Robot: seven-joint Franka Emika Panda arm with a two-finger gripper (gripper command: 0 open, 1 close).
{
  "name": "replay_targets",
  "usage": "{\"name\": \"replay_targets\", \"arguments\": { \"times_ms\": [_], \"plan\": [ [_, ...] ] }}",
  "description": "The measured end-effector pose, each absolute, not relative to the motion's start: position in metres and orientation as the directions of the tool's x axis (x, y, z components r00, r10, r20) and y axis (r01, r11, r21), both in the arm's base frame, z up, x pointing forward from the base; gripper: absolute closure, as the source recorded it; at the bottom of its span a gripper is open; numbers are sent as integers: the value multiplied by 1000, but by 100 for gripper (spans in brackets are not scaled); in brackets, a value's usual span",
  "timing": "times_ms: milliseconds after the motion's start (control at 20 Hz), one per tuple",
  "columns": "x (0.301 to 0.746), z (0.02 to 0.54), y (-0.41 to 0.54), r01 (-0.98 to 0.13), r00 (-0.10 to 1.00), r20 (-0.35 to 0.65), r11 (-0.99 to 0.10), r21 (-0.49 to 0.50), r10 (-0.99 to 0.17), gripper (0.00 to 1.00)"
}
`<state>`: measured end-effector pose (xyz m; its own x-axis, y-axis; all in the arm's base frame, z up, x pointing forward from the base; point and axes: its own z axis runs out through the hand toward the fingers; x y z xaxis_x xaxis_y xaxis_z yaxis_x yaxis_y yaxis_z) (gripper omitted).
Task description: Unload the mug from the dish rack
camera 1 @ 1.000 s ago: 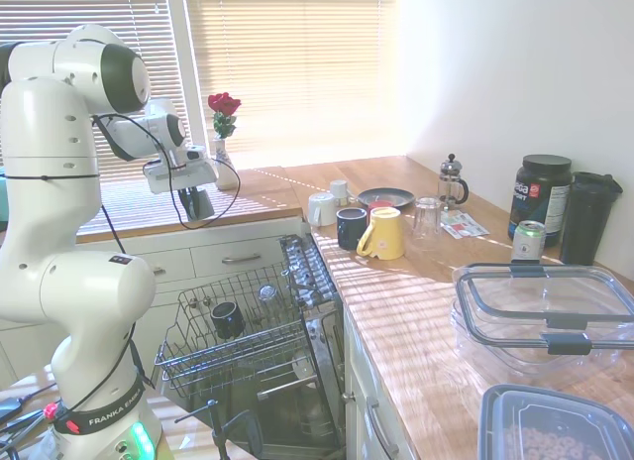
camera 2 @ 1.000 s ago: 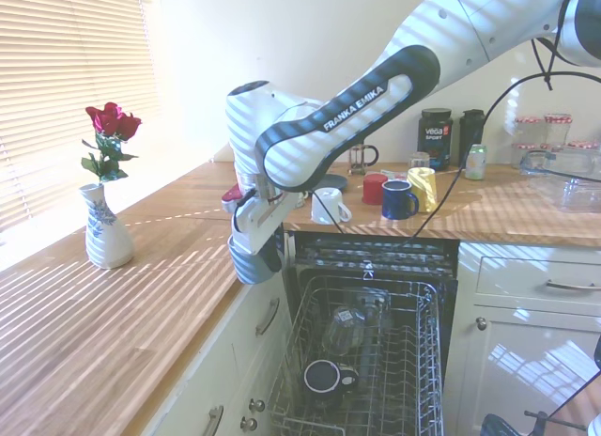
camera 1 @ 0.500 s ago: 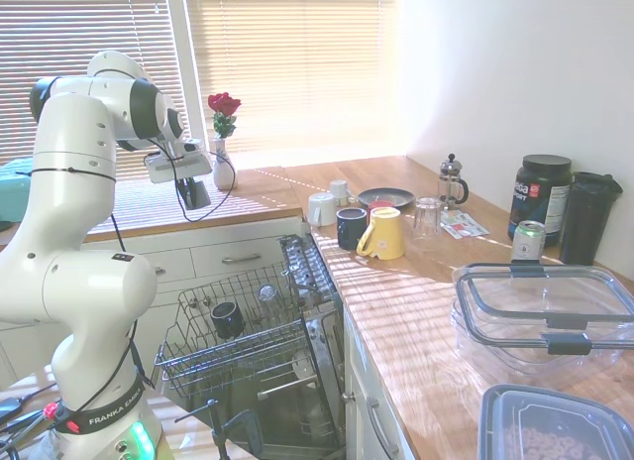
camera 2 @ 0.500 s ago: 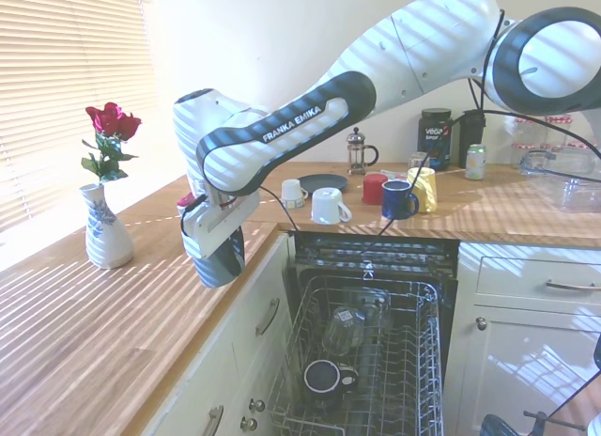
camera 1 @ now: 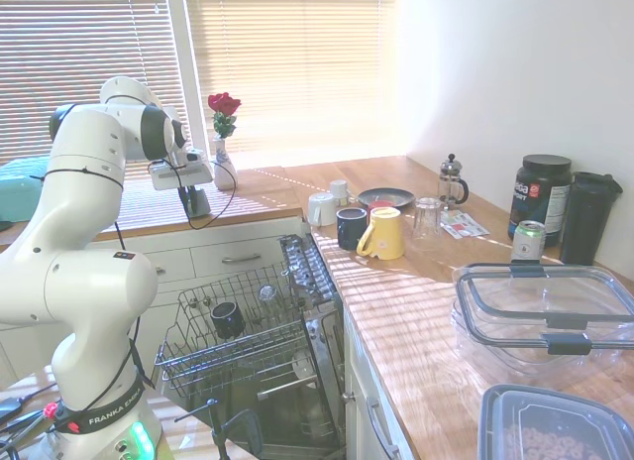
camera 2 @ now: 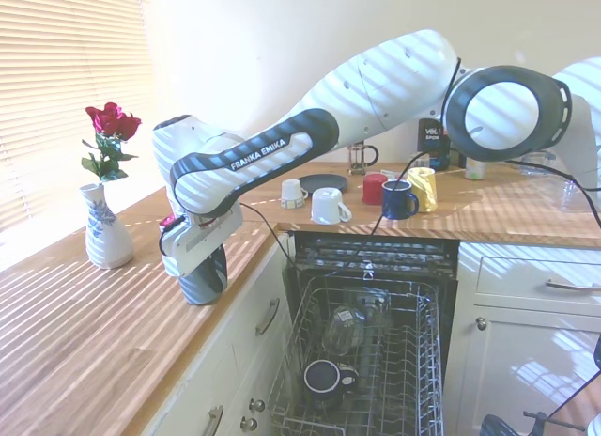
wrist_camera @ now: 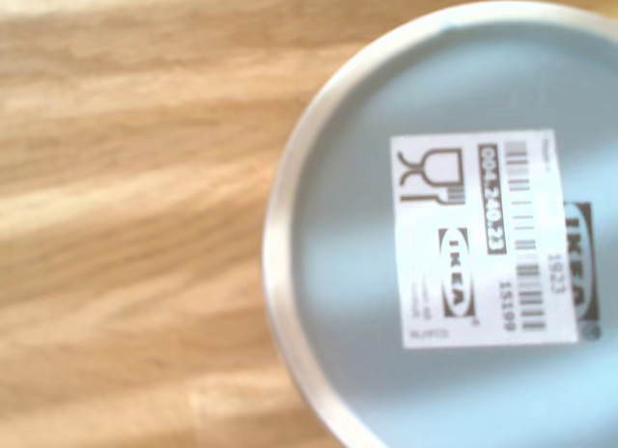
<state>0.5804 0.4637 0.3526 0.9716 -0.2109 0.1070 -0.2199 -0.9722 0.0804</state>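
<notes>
On the table [camera 2: 113,333], near its front edge and beside the open dishwasher: the tool [camera 2: 200,272], clenched on a dark cup [camera 2: 203,288] that hangs under it. Whether the cup's lower end touches the wood cannot be told from either exterior view.

- Dark cup, wrist view: round pale base [wrist_camera: 367,178] facing the camera, with a white printed label [wrist_camera: 488,240]. The base is uppermost, so the cup is judged to be carried mouth down. Wood grain fills the rest of that view.
- Mug [camera 2: 324,377]: small, glossy black, in the dish rack [camera 2: 423,361], front portion, mouth down and somewhat tilted among the tines. Well apart from the tool and untouched.
- Clear glass [camera 2: 346,328]: in the same rack, just behind the mug.
- Vase [camera 2: 103,231] with a red rose: on the table, farther toward the window.
- Navy mug [camera 2: 398,199], yellow mug [camera 2: 424,187]: on the table behind the dishwasher.

Step in hand, as judged: setting the held cup down. Notes for doing it well:
1. Lower straight, until the rim sits flat on the wood, before letting go.
2. Keep it back from the table's edge, where a nudge could tip it onto the rack.
3. Lift clear vertically, so the fingers do not drag it.
4. For the black mug, approach from above and grip the handle, clear of the glass and tines.
</notes>
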Motion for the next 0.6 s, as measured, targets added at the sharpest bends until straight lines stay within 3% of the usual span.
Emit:
{"name": "replay_targets", "arguments": {
  "times_ms": [150,200,600],
  "plan": [
    [590,352,466,-231,970,99,-970,73,-224,100],
    [592,352,467,-234,969,96,-969,74,-227,0],
    [606,352,467,-253,965,92,-963,89,-245,0]
  ]
}}
